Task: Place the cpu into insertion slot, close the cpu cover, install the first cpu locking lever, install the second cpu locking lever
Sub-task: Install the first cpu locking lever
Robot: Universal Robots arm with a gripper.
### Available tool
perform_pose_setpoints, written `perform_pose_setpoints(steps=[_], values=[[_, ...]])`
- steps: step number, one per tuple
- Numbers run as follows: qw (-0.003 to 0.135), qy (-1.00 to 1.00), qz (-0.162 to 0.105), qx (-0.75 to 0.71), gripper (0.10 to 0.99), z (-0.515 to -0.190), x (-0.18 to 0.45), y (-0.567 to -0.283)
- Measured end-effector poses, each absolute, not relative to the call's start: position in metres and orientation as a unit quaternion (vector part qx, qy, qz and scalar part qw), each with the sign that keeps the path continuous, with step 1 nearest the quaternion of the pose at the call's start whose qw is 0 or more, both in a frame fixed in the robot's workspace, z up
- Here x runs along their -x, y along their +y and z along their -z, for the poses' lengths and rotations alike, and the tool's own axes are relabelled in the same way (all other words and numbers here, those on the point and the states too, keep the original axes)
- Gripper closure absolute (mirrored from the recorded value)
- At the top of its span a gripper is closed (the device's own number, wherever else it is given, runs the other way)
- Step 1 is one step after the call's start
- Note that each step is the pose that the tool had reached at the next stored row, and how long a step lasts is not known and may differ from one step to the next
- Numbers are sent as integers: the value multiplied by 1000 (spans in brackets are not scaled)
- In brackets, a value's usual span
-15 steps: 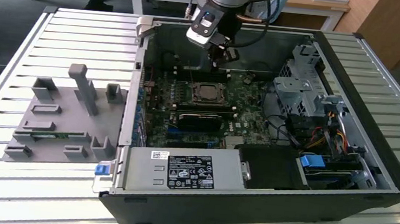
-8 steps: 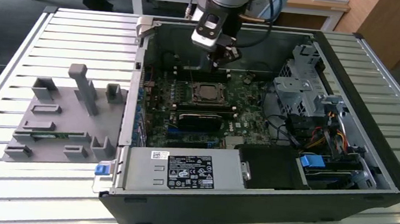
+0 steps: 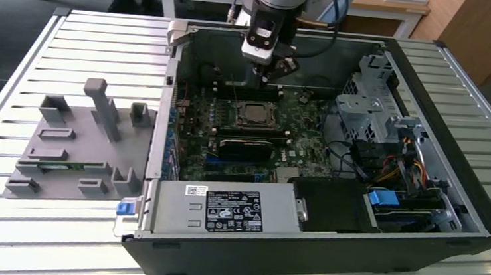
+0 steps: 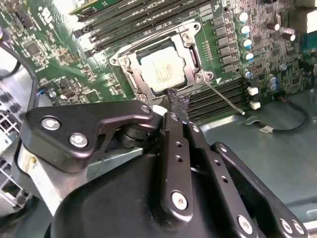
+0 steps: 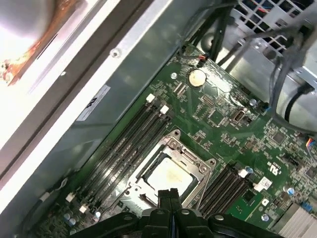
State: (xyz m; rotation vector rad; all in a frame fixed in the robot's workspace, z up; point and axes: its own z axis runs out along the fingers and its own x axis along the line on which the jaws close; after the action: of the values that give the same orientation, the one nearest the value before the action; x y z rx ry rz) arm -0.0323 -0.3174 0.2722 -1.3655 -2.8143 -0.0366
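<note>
One cpu point(image 4: 163, 69) sits within one cpu cover point(image 4: 130, 74).

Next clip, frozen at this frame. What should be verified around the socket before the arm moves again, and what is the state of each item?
1. cpu seated flat: ok. Its pale face lies level inside the frame in both wrist views.
2. cover down over the cpu: ok. It lies flat around the chip.
3. gripper empty: ok. Its fingers are shut together with nothing between them.
4. Gripper clear of the cover: ok. Its tip is held up above the board.
5. lever latched: not ok, it seems. The thin rod angles away from the cover's corner.
</note>
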Motion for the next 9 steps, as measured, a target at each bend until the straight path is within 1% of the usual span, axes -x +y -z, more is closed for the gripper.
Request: perform_pose_setpoints(steps=[9], values=[[7,-917,11,399,980,-272,32,-317]])
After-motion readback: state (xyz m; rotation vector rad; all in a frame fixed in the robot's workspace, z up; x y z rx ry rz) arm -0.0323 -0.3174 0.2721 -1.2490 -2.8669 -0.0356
